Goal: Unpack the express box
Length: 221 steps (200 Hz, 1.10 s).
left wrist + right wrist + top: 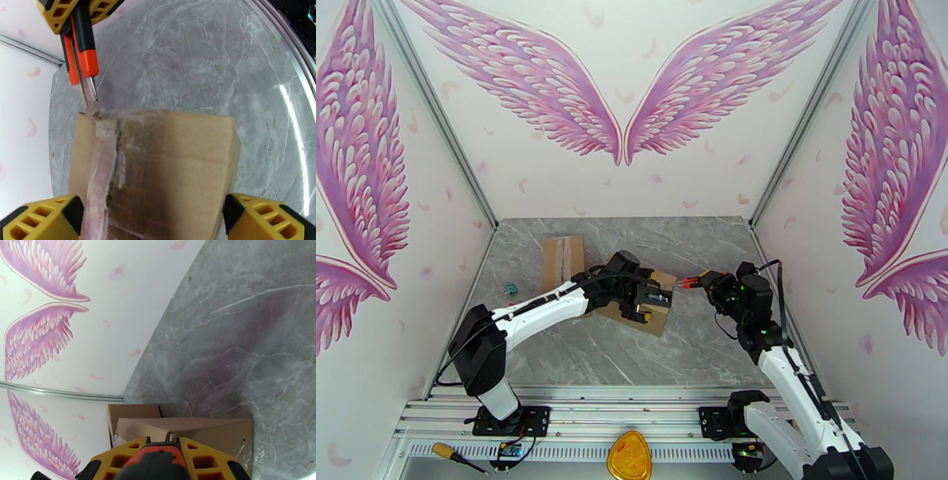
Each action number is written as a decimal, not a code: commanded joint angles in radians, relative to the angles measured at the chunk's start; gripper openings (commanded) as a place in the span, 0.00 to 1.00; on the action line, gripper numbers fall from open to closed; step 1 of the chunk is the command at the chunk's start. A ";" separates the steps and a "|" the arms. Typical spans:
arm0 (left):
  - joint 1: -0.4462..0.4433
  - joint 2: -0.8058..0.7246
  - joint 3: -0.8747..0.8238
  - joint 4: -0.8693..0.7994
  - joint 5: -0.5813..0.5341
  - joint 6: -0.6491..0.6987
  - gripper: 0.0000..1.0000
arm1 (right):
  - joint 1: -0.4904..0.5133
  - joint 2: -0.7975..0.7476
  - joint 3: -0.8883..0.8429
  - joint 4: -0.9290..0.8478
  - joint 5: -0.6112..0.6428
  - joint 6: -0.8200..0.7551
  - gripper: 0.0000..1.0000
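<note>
**Now at the cutting step**

Right gripper is clamped on a knife, blade tip at the box's far edge, where the tape starts. Left gripper stands wide astride the box's near end; whether its pads press, I cannot tell. Box lies flat on the table. Next, likely: draw the blade straight along the tape.

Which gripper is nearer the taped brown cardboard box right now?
Left. The left gripper hangs open directly over the box, a finger at each side. The right gripper sits beyond its right edge, holding an orange-and-black utility knife, blade at the taped seam.
</note>
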 commanded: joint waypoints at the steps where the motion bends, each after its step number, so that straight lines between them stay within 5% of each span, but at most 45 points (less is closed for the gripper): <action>1: -0.004 0.025 -0.014 0.081 -0.042 -0.044 0.99 | 0.019 -0.034 0.003 -0.094 0.010 -0.001 0.00; 93: -0.025 0.090 0.002 0.216 -0.068 -0.107 0.99 | 0.050 0.075 0.033 -0.096 -0.053 0.027 0.00; 131: -0.021 0.135 0.030 0.246 -0.124 -0.124 0.99 | 0.060 0.053 0.093 -0.263 -0.114 -0.024 0.00; 164: 0.011 0.121 0.012 0.247 -0.068 -0.114 0.99 | 0.058 0.054 0.149 -0.430 -0.165 -0.131 0.00; 221: 0.067 0.104 0.008 0.251 0.011 -0.098 0.99 | 0.042 0.097 0.127 -0.380 -0.313 -0.127 0.00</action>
